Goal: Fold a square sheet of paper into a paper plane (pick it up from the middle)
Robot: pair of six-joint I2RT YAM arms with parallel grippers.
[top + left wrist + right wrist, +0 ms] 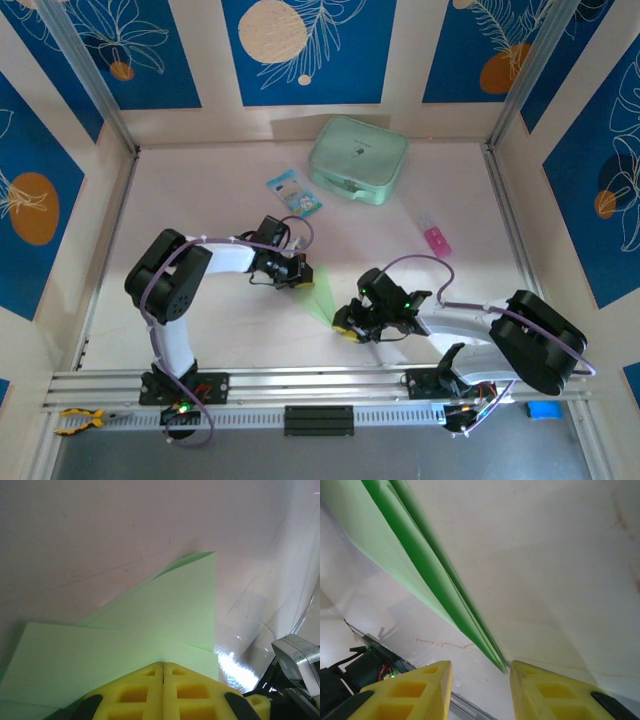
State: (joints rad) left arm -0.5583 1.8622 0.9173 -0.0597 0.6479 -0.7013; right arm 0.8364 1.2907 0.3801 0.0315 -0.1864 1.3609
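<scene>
Top external: found the mint case (pixel 358 160) far middle, the folded sheet of paper (pixel 322 295) nearer, between left gripper (pixel 298 272) and right gripper (pixel 348 325). Left wrist: saw yellow fingers (pixel 140 690) pressed together over the sheet. Right wrist: saw fingers (pixel 420 690) apart, straddling its layered tip.

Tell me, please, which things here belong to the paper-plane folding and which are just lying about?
For the job: folded light-green paper, left gripper shut on it, right gripper open at its tip.
Lying about: mint-green case, blue-and-white packet, small pink item.
</scene>
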